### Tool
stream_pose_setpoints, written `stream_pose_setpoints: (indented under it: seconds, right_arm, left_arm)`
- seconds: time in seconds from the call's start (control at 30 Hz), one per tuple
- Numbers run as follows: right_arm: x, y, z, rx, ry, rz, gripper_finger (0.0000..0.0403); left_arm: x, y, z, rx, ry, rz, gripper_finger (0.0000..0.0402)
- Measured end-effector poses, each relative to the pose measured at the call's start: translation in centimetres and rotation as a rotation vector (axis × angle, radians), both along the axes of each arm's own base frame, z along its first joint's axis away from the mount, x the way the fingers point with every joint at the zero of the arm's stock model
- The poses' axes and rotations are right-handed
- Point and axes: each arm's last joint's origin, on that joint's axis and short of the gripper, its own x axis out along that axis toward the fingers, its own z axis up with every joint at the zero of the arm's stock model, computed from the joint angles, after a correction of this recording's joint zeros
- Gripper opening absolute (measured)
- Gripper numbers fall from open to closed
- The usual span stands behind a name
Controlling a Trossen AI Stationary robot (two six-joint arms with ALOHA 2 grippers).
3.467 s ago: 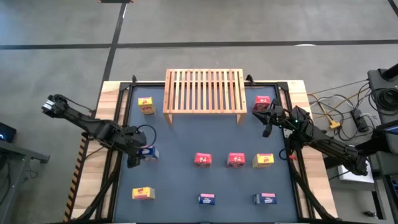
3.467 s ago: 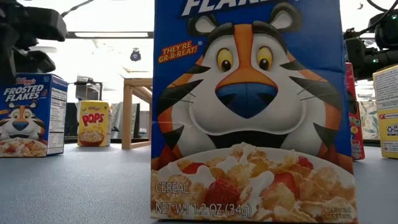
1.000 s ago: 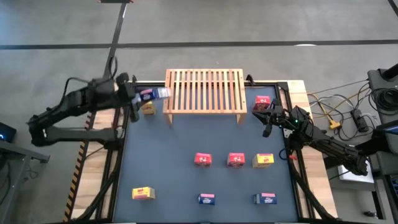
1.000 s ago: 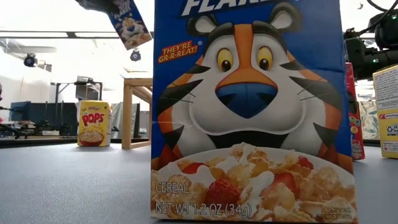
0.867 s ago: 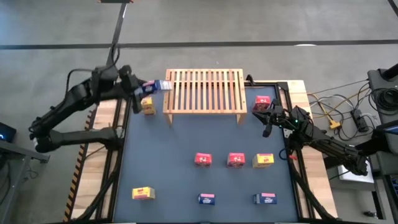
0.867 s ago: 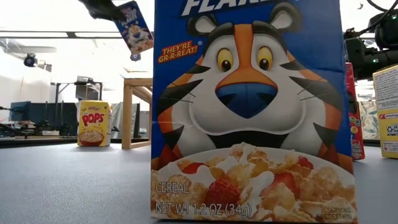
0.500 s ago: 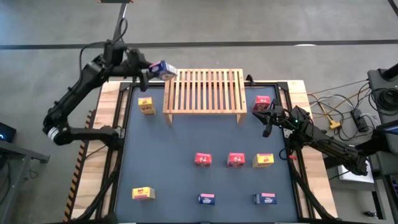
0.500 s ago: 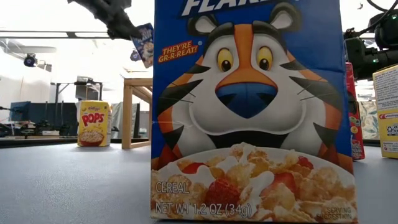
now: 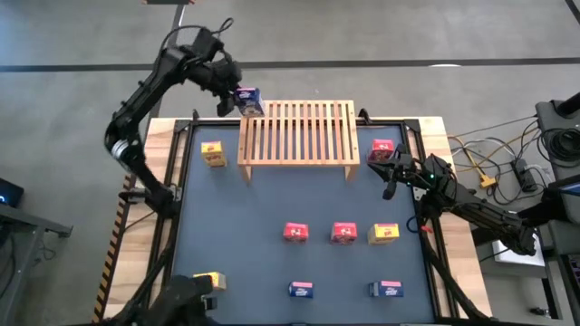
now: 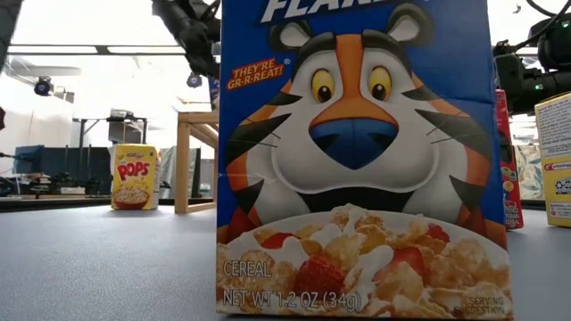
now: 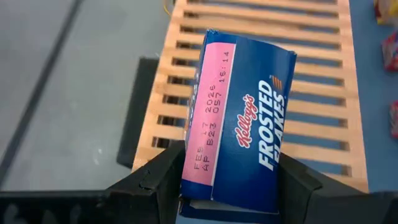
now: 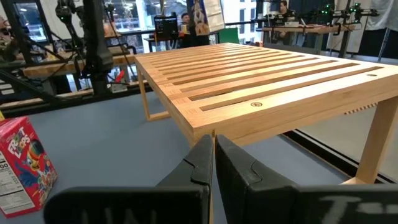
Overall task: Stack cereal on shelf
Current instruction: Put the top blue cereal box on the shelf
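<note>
We've got the left gripper (image 9: 237, 98) pinching a blue box (image 9: 247, 100) over the shelf's (image 9: 299, 136) back-left corner to set it down, right gripper (image 9: 391, 174) pressed shut.

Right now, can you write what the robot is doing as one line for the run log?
left gripper: holding blue Frosted Flakes cardboard box above light wooden slatted shelf's far-left corner | right gripper: shut, empty, waiting beside shelf | shelf: no boxes yet
</note>
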Motion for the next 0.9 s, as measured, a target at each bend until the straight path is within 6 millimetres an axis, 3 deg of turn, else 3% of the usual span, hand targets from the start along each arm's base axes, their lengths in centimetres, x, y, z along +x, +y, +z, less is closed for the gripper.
stream_pose_setpoints:
  seconds: [0.2, 0.43, 0.9]
  right_arm:
    - [0.0, 0.0, 0.0, -0.001, 0.000, 0.000, 0.0009]
    - [0.0, 0.0, 0.0, -0.001, 0.000, 0.000, 0.0009]
    - [0.0, 0.0, 0.0, -0.002, 0.000, 0.000, 0.0009]
  left_arm:
    - [1.4, 1.9, 0.7, -0.045, 0.044, -0.008, 0.0165]
    - [2.7, 3.8, -0.5, -0.073, 0.062, 0.000, 0.0165]
    - [3.2, 4.6, -2.0, -0.108, 0.104, 0.008, 0.0165]
